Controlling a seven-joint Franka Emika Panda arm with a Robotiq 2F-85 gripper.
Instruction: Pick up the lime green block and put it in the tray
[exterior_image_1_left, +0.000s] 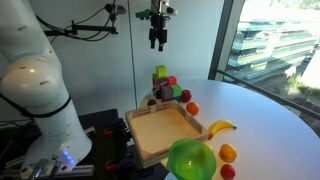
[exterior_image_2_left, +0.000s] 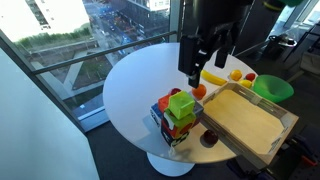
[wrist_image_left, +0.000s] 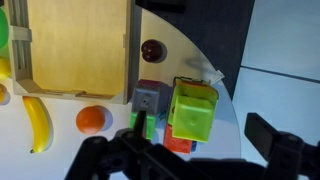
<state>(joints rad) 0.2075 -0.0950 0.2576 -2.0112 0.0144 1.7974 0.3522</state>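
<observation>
Gripper (exterior_image_1_left: 158, 44) hangs wide and empty high above the lime green block (exterior_image_1_left: 160, 73), which tops a stack of toy blocks (exterior_image_1_left: 168, 93) on the white counter (exterior_image_1_left: 262, 112) just past the far rim of the tray (exterior_image_1_left: 165, 130), probably lined up for a top-down grasp.

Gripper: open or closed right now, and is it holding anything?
Black Robotiq gripper: open, holding nothing, hovering above the small lime green block.

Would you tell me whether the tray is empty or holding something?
Empty: the tray shows only bare wood inside its rims in all three views.
</observation>
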